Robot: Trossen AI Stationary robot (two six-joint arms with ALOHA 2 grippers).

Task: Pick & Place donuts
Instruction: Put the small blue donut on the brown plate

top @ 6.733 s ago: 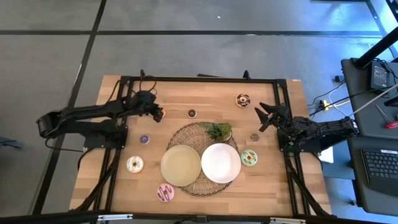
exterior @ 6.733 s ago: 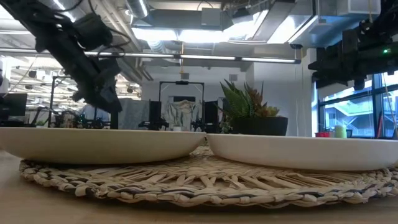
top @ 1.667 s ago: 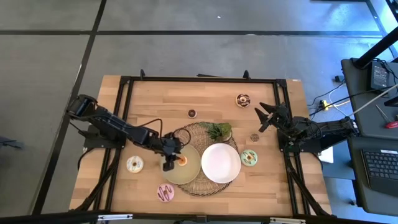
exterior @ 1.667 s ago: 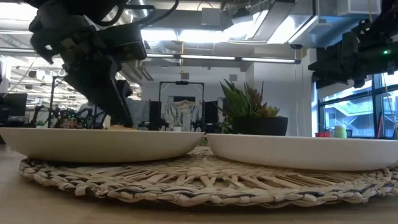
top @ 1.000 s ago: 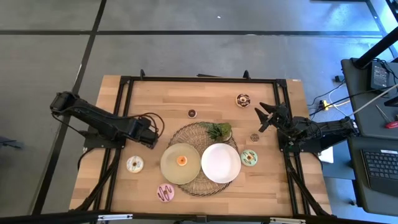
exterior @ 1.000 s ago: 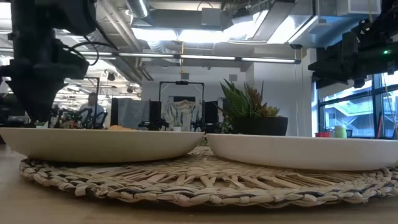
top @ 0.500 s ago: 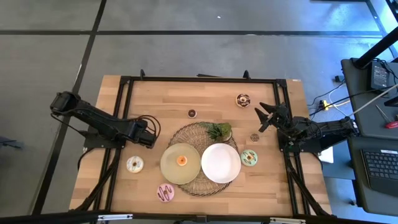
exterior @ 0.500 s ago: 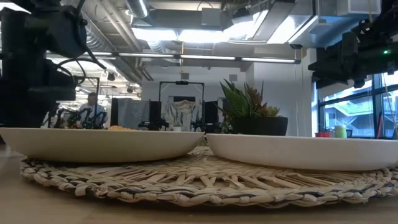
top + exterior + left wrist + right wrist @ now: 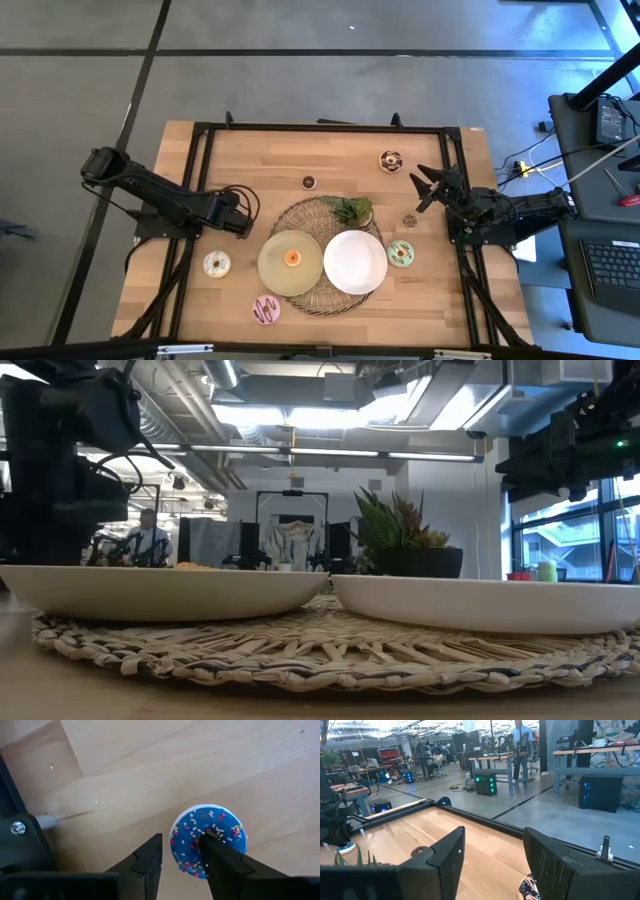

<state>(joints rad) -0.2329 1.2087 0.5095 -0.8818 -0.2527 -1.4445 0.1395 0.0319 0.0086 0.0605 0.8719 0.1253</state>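
Observation:
A blue-iced donut with sprinkles (image 9: 207, 840) lies flat on the wood left of the woven mat. My left gripper (image 9: 180, 840) points down over it, open: one fingertip (image 9: 207, 842) stands in the donut's hole and the other (image 9: 152, 851) outside its rim. In the high view the gripper (image 9: 240, 222) hides this donut. An orange donut (image 9: 291, 258) lies on the tan plate (image 9: 275, 275). My right gripper (image 9: 425, 187) waits open at the table's right edge, touching nothing. My left gripper comes from above with one finger in the blue donut's hole (image 9: 204, 836) and one outside the ring. A strip of bare wood shows between the outer finger and the rim. Whether the inner finger touches the ring I cannot tell. The donut lies flat on the table.
A white plate (image 9: 355, 262) shares the woven mat (image 9: 310, 300) with the tan plate, and a green sprig (image 9: 351, 209) sits on the mat's far side. Loose donuts: cream (image 9: 217, 264), pink striped (image 9: 267, 309), mint (image 9: 400, 253), chocolate (image 9: 390, 160), two small ones (image 9: 309, 182) (image 9: 409, 220).
My left gripper, away from the tan plate where the orange donut stays, has come down over the blue donut and then kept still. Its fingers have stayed open.

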